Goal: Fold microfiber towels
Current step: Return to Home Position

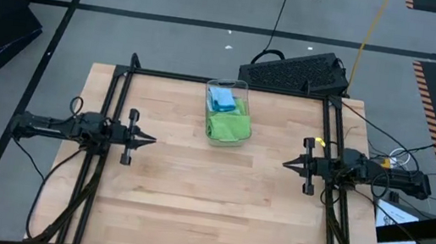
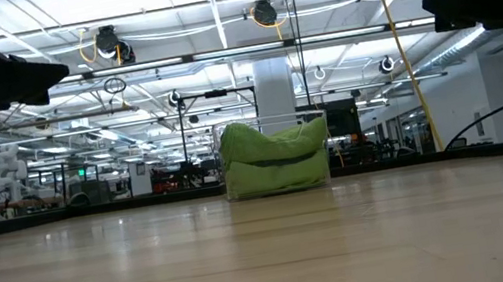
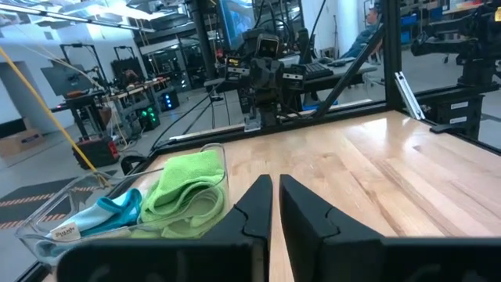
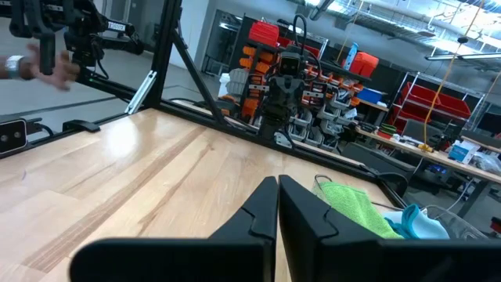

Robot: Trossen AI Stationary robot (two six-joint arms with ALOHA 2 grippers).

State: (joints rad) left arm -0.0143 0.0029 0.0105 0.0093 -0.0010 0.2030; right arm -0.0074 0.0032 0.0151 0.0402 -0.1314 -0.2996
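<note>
- Left tool (image 1: 150, 139): positioned over the left side of the tabletop (image 1: 205, 214), pointing inward toward the centre. Its fingers (image 3: 261, 205) are clenched, with only a thin slit between them, and nothing is grasped.
- Right tool (image 1: 287, 162): positioned over the right side of the tabletop, pointing inward and facing the left tool across the bare middle. Its fingers (image 4: 264, 205) are likewise clenched on nothing.
- Both tools stand well apart from each other and from the towels. In the low view both arms sit raised above the wood, not touching it.
- Clear plastic bin (image 1: 229, 82): stands on the tabletop at the middle of the far edge, between the two arms.
- Green towels (image 1: 228, 126): folded and lying inside the bin, filling the nearer part and bulging up to about its rim.
- Blue towel (image 1: 222, 99): inside the same bin, in the farther part, touching the green towels. A small white tag (image 3: 66, 231) shows at its edge.
- No towel lies loose on the tabletop.
</note>
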